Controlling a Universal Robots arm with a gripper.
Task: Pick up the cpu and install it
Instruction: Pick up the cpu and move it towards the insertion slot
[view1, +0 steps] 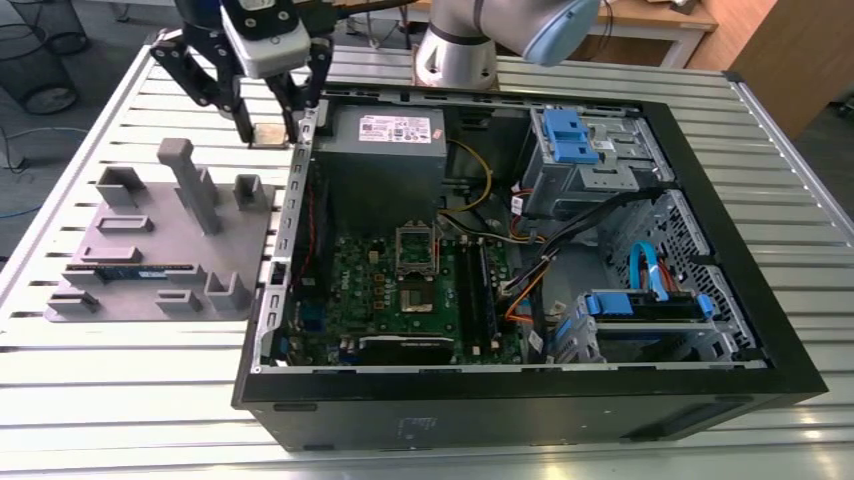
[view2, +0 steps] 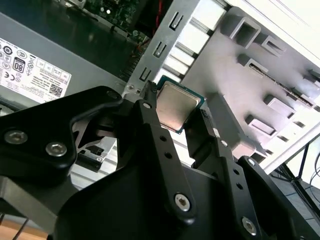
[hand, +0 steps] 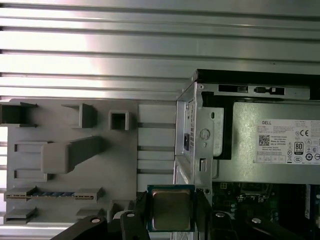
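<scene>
Gripping the cpu by two opposite edges, the gripper is hanging in the air just outside the far corner of the open computer case, on the exterior view's left. Its black jaws are clamping the chip between them, and the silvery metal top is facing toward the palm in both wrist views. The chip is sitting level between the fingers, clear of everything below it.

Just inside the case wall beside the gripper, the grey power supply is lying with its labelled face up. Deeper in the case, the green motherboard is showing its rectangular metal socket frame near the board's middle, well apart from the held chip.

Outside the case, just beside its wall on the exterior view's left, a grey fixture block is resting on the slatted metal table. A long narrow memory stick is lying in one of the block's slots.
</scene>
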